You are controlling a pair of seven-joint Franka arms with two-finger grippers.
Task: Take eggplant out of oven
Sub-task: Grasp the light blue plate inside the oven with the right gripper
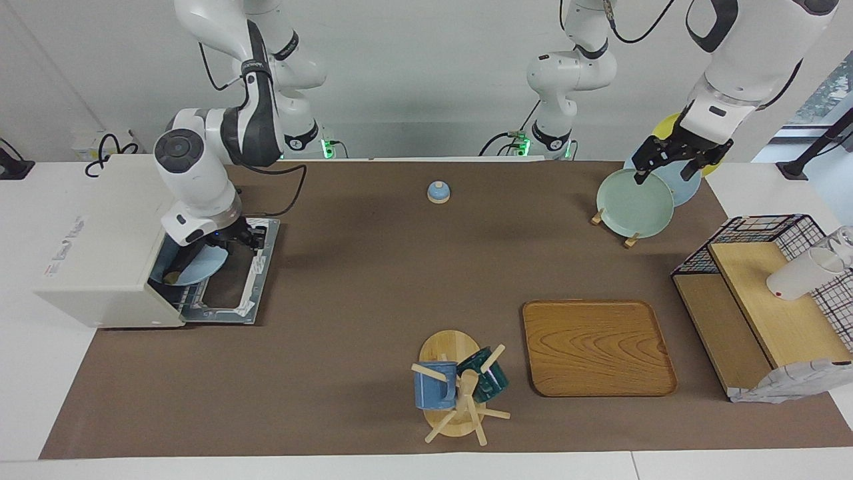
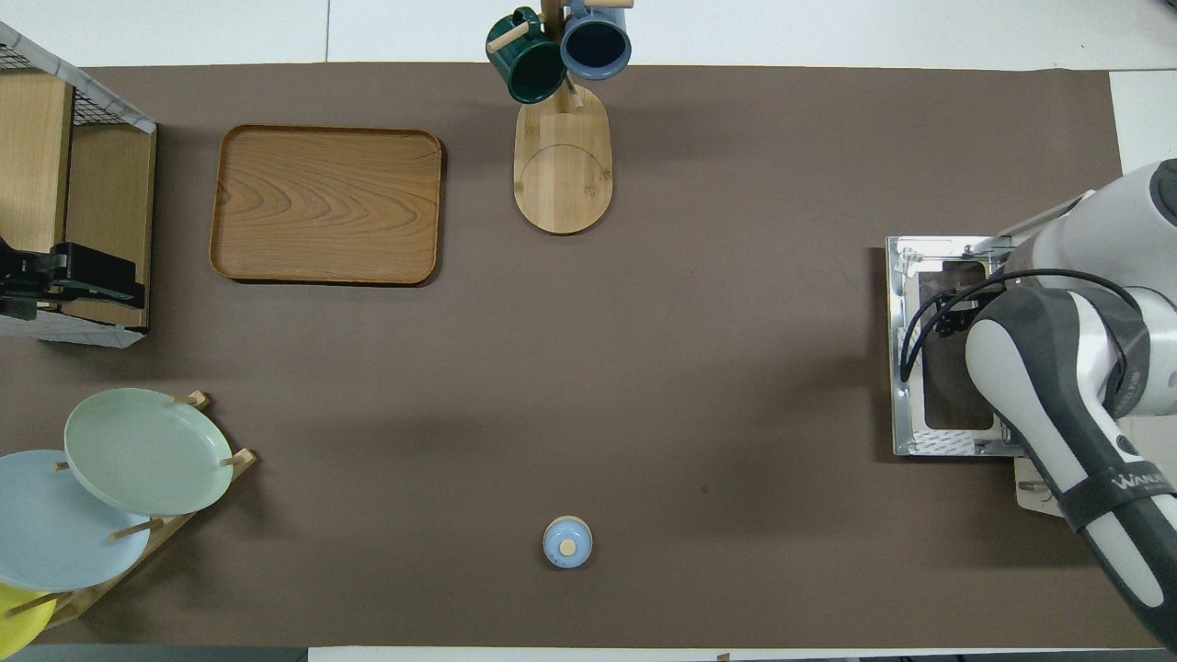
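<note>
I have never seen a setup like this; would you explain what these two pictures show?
Two robot arms with two-finger jaws work at a table. One picture looks from across the table, facing them; the other looks down from above their end. The right arm reaches to the open oven's mouth, where a blue plate sits; whether it holds anything is unclear. The left arm waits, jaws open and empty, near the plate rack. Also there: a tray, a mug stand, a blue dome and a wire shelf.
</note>
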